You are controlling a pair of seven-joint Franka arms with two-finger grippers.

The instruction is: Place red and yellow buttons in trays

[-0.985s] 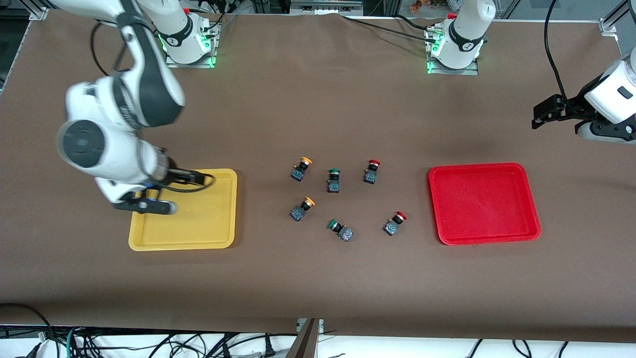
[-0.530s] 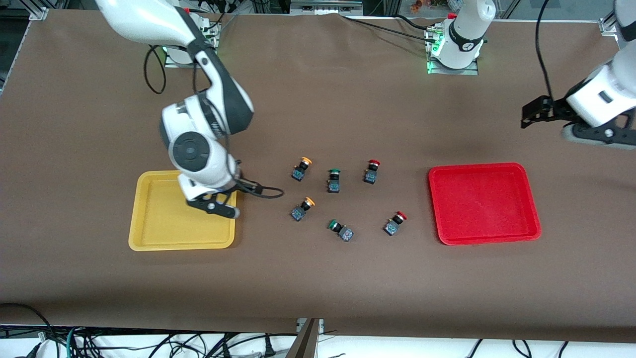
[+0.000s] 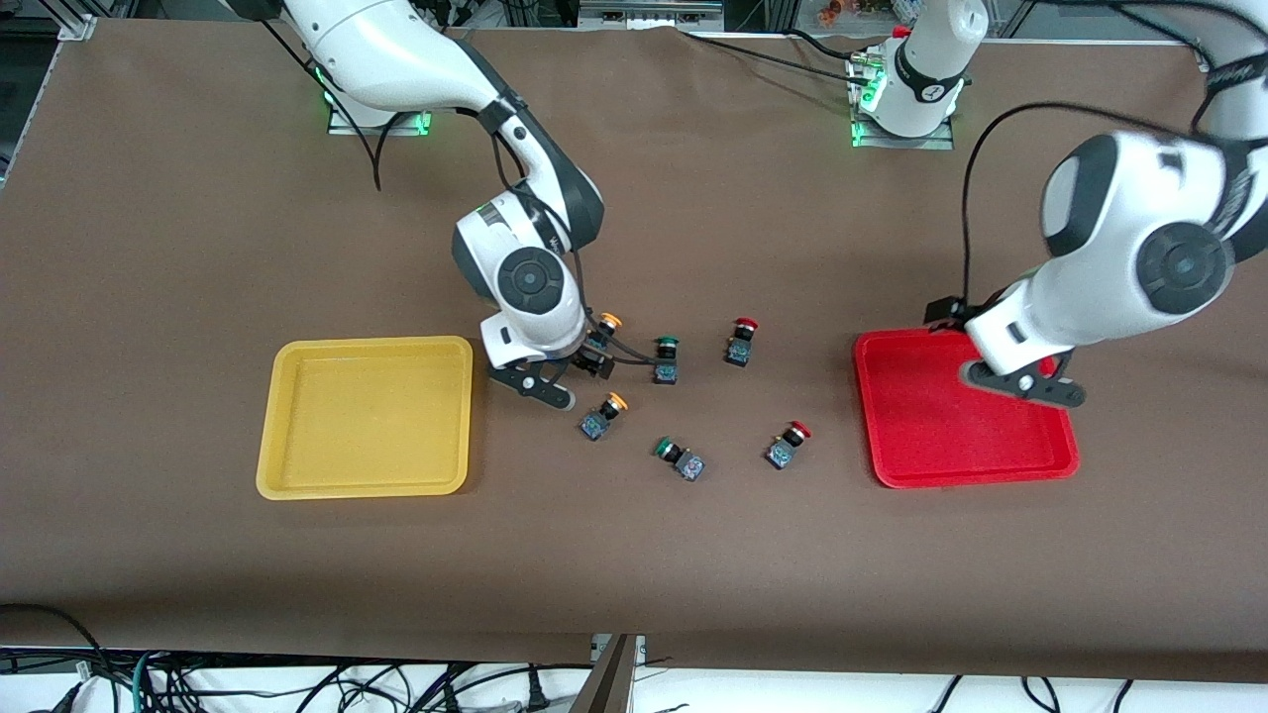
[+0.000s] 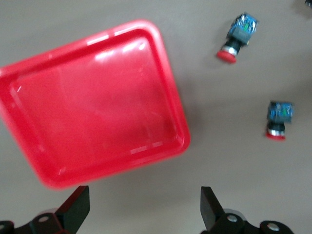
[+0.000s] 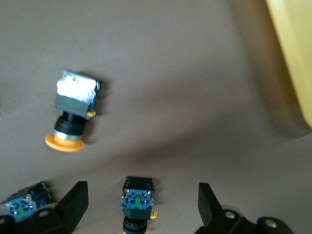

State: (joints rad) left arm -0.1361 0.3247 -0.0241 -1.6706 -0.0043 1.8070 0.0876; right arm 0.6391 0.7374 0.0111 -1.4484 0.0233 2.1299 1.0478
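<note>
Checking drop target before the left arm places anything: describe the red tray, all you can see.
The shallow red plastic tray is rectangular with rounded corners and a raised rim, glossy inside. It lies flat on the brown table cover toward the left arm's end, and nothing shows in it. The left gripper hangs over it with fingers open, holding nothing. Two red-capped buttons lie beside it, apart from its rim.

The front camera is looking down from high across the table; each wrist camera is peering close down, the left sharing the red tray (image 4: 92, 102) and the right a yellow-capped button (image 5: 73, 114) with it.
</note>
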